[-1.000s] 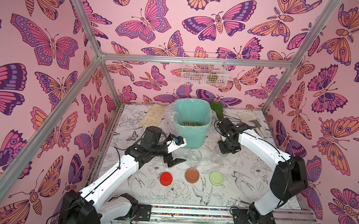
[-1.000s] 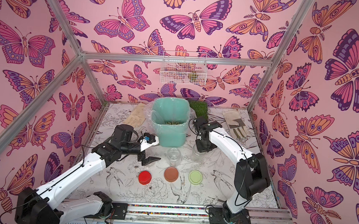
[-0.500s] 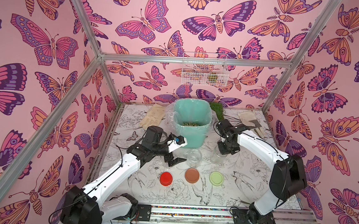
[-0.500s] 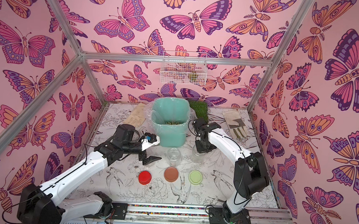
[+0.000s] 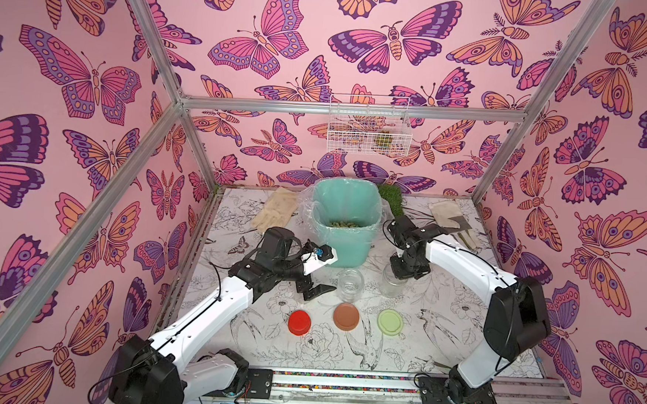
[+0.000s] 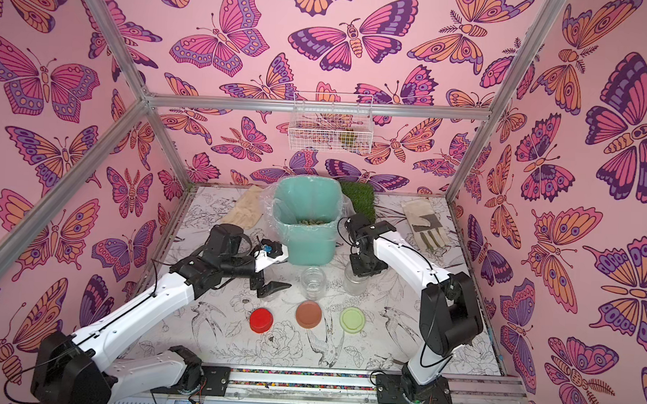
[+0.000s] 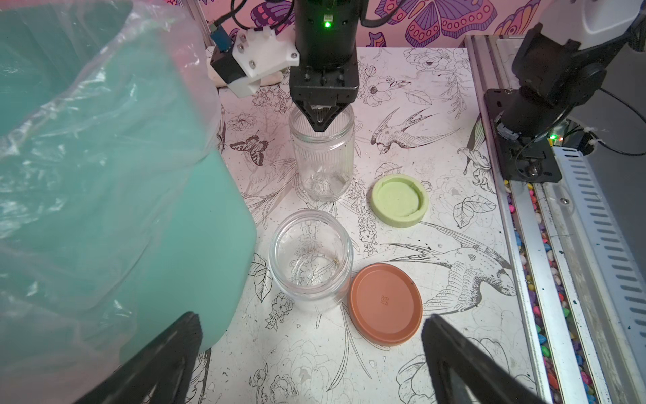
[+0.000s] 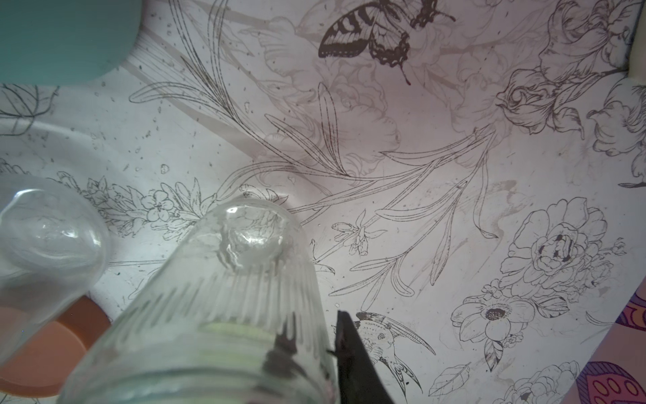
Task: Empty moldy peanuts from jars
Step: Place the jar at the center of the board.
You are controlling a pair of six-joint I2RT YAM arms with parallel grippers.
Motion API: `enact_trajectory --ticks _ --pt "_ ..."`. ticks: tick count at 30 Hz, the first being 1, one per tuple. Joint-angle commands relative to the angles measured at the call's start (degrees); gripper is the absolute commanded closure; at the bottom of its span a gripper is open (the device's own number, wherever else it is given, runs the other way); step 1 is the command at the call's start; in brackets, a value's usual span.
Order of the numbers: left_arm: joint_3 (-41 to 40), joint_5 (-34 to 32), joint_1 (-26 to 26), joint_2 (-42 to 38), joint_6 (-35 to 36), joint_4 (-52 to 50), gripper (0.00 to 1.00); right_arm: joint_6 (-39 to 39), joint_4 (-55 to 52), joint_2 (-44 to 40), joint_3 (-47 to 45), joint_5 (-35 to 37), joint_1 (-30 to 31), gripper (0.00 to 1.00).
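The left gripper is held spread near the round jar. The ribbed jar is straddled at its rim by the right gripper (whether it is pinched cannot be told). The moldy peanuts are heaped in the teal bin.

No legible text; stamp on brown lid unreadable.

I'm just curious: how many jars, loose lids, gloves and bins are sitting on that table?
Jars: 2
Lids, red, brown, pale green: 3
Gloves: 2
Bin: 1
Total: 8
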Motion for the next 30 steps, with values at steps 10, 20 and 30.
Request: enact_trajectory --ticks 10,20,30 --pt "1.00 -0.13 -0.33 -0.43 -0.75 -0.04 0.00 1.46 -1.88 -3.55 2.23 -2.38 0.34 0.62" --pt "2.00 0.55 -0.24 -1.50 -3.15 1.90 0.00 1.65 -1.04 -10.52 2.42 -3.35 0.18 0.52" --pt "4.05 -3.60 3.33 -3.22 -14.79 12.07 0.00 1.11 9.60 -24.86 -0.78 -4.05 -2.33 0.25"
